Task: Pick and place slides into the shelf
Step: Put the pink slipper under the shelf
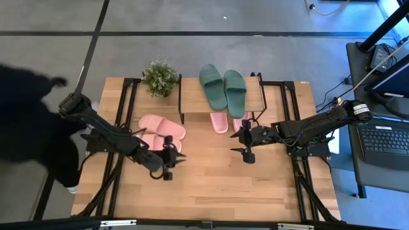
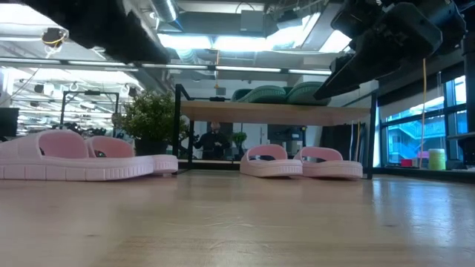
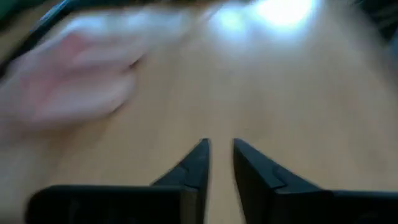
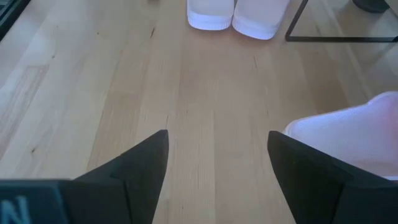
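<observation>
Dark fingers of the right gripper (image 4: 216, 163) fill the near edge of its wrist view, spread wide with nothing between them and bare wood of the table (image 1: 211, 185) beneath. Seen from overhead, this gripper hangs just in front of the shelf (image 1: 192, 101), close to the pink pair (image 1: 227, 121) tucked under the shelf's board; its wide spread reads like readiness for a broad soft sandal, or a release just made.

Up on the shelf's board lie the dark green slides (image 1: 223, 88), side by side with toes pointing away from the arms, so that pair looks finished. A second pink pair (image 1: 161, 130) lies on the table in front of the shelf's left end, one sandal overlapping the other, apparently awaiting its turn.

Over the table in front of that loose pair hovers the left gripper (image 1: 169, 160). Its fingers (image 3: 194, 167) are nearly together, only a narrow gap between them and nothing in it. Its wrist view is smeared, so the pale pink mass there is probably the loose pair, though I would not swear to it.

Beside the shelf's left end stands a small potted plant (image 1: 160, 78).

No brand, label or readable writing shows on the slides or shelf; a pale mark on the right gripper's body cannot be made out.
</observation>
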`<state>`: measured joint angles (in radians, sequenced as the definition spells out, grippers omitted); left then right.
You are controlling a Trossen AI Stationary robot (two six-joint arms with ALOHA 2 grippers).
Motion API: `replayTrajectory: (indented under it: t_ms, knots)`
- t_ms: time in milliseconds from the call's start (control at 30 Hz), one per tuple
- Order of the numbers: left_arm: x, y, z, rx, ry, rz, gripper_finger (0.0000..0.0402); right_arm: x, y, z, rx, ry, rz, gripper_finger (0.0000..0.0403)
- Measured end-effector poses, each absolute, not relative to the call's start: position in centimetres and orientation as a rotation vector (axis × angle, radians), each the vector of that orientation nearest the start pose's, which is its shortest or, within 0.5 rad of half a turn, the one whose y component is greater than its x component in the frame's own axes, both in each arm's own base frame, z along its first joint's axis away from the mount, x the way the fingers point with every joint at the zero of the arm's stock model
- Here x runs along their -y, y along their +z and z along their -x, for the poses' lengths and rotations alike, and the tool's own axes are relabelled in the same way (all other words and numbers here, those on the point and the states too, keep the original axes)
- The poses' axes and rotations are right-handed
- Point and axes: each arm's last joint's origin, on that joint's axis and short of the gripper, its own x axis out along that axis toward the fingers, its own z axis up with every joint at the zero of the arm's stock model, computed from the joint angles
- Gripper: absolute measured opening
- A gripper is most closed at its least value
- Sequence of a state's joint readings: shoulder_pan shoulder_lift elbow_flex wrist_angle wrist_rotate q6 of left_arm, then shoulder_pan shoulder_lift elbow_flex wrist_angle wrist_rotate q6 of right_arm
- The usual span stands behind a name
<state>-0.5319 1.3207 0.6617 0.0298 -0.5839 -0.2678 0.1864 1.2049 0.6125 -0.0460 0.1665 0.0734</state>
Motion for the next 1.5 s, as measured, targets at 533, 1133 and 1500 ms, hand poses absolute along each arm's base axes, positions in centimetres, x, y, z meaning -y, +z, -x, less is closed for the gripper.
replayTrajectory:
  t_ms: [533, 1133, 1500]
  knots:
    - [8.9, 24.7, -21.8, -0.839, 0.686, 0.239, 0.0057, -4.0, 20.6, -23.6, -0.629, -0.002, 0.048, 0.0274]
    - [4.7, 23.8, -22.6, -0.909, 0.86, 0.291, 0.0057, -4.0, 20.5, -23.6, -0.629, -0.005, 0.041, 0.0274]
    - [4.7, 23.8, -22.6, -0.907, 0.862, 0.297, 0.0057, -4.0, 20.6, -23.6, -0.628, -0.004, 0.042, 0.0274]
